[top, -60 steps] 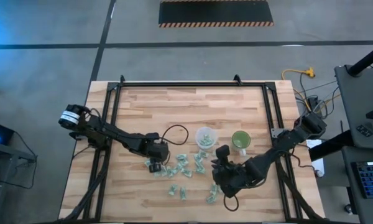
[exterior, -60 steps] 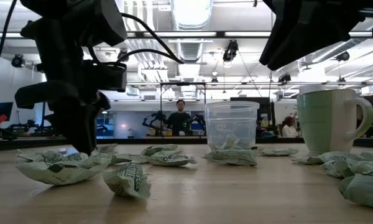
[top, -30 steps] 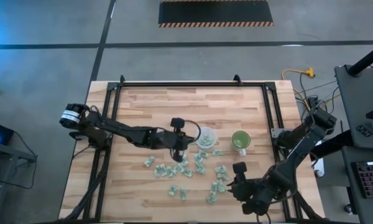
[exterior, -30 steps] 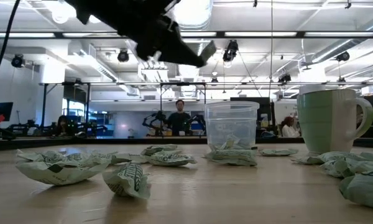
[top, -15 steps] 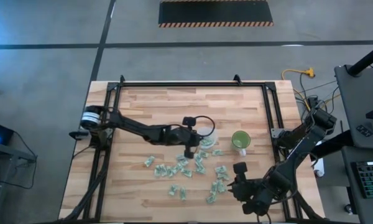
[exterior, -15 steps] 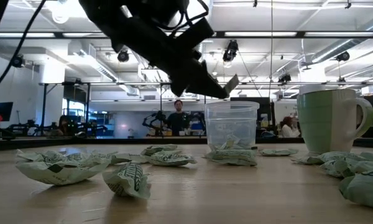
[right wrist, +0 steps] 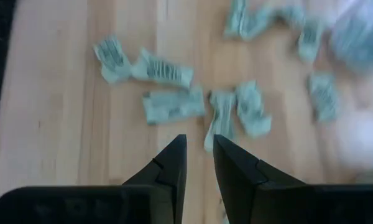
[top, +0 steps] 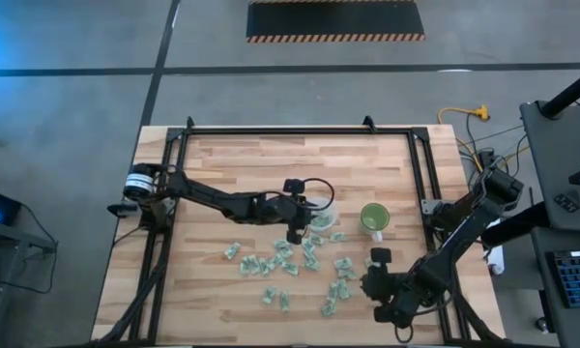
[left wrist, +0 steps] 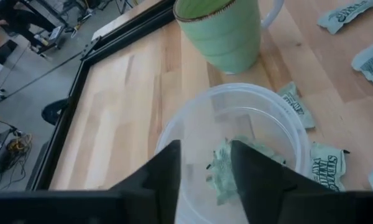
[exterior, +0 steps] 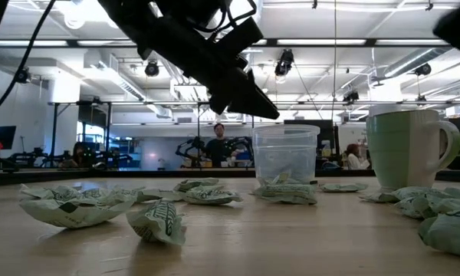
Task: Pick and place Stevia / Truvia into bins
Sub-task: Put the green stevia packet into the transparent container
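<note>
Left wrist view alone shows the left gripper (left wrist: 205, 171) spread over the clear cup (left wrist: 236, 149), sachets (left wrist: 236, 171) inside.

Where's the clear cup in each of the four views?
High view: clear cup at table centre, just left of the green cup.
Low view: centre, left of the green cup.
Left wrist view: lower middle, beyond the fingers.
Right wrist view: cannot tell.
Shared landmark: the green cup.

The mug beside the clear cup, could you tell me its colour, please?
Pale green mug, seen best in the left wrist view.
</note>
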### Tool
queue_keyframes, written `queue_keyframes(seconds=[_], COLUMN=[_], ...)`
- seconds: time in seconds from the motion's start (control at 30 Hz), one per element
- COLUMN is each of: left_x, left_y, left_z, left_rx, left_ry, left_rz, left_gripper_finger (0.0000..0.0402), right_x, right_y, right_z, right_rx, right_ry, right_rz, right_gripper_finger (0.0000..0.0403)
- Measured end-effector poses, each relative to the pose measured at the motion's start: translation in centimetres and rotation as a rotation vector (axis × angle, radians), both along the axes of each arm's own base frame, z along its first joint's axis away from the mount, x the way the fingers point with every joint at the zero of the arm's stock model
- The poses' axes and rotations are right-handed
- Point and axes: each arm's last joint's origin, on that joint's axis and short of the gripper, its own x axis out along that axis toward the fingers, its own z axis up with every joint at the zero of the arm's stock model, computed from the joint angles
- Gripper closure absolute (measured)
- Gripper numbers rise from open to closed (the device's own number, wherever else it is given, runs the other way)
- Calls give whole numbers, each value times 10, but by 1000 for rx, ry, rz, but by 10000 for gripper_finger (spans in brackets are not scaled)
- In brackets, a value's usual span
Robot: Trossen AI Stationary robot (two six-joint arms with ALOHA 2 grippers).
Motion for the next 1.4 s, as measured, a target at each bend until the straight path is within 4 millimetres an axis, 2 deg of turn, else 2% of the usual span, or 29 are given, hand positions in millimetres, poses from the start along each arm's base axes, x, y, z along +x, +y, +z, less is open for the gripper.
queue_keyframes(seconds=[0.2,0.7,0.97,1.4], left_x=[-2,-25,-33,-35], left_y=[-2,-22,-28,-35], left_z=[6,24,32,33], left_rx=[-7,-65,-67,-67], left_ry=[-9,64,72,79], left_rz=[-2,-24,-37,-54], left_gripper_finger=[230,228,228,228], right_x=[-8,-24,-27,-29], right_y=[-5,-24,-28,-33], right_z=[-14,-44,-50,-59], right_rx=[101,93,79,64], right_ry=[104,161,166,124], right_rz=[-102,-317,-326,-332], right_gripper_finger=[324,331,324,324])
